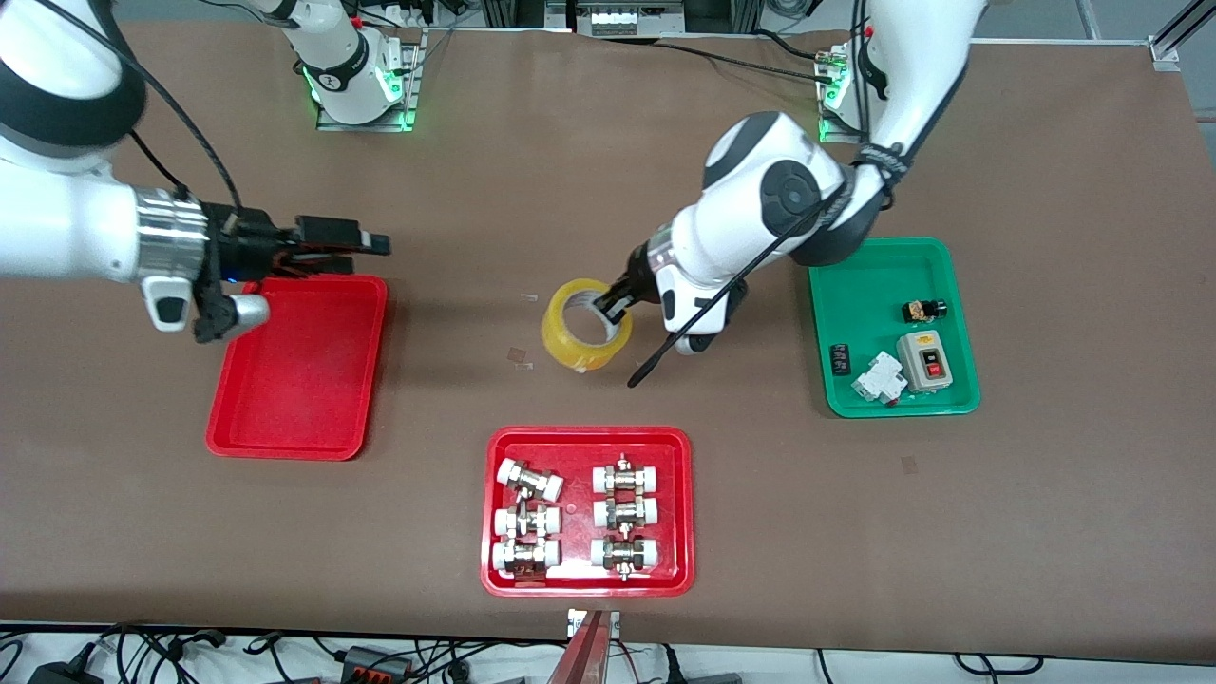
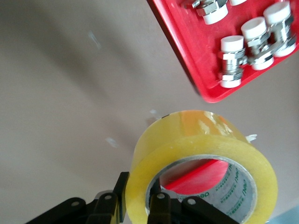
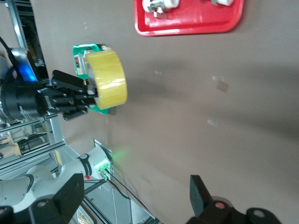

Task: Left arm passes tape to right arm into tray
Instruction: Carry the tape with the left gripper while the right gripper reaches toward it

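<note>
Nearest the front camera sits the red tray of pipe fittings (image 1: pixel 588 584), untouched. Farther from it, my left gripper (image 1: pixel 611 306) holds the tape (image 1: pixel 586 325) in the air over bare table between the trays, one finger inside the white core and one outside, pinching the roll's wall. The plain red tray (image 1: pixel 299 380) lies toward my right arm's end. My right gripper (image 1: pixel 347 243) hovers over that tray's farther edge, fingers spread apart, holding nothing.
</note>
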### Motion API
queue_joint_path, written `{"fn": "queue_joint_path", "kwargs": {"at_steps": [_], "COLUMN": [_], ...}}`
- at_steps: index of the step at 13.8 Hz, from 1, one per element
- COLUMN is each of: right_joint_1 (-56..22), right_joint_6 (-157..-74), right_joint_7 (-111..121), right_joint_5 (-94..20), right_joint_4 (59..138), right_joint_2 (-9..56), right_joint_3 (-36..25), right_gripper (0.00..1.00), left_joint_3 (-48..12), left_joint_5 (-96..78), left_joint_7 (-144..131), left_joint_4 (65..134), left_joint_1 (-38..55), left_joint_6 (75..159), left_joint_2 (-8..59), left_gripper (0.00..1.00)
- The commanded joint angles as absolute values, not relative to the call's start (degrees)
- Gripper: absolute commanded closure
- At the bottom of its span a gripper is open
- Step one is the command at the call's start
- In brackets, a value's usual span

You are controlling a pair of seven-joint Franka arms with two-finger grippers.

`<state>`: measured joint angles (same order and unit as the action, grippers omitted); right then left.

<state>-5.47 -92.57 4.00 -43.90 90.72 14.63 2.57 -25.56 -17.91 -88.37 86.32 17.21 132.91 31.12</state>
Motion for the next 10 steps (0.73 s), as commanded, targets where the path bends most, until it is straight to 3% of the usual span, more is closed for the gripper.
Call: {"fn": "queue_joint_path", "kwargs": {"at_steps": [1,10], "right_joint_1": [-6.3,-7.6], "right_joint_6": [-95.6,-102.8], "right_joint_7": [9.0,17.5], "right_joint_5": [-47.4,-60.3], "right_joint_4": [90.6,90.6], "right_joint_2": [17.4,24.5], "right_joint_3": [2.6,2.6], "right_gripper": [0.0,0.0], "left_joint_3": [-25.5,-25.3], "left_joint_5": [-19.3,-28.4], "left_joint_7": [-99.0,-108.5], "left_joint_4": [83.8,82.8], "left_joint_1": [18.9,21.7], "left_joint_6": [139.0,148.7], "left_joint_2": [33.0,36.2], "left_gripper": [1.0,1.0]}}
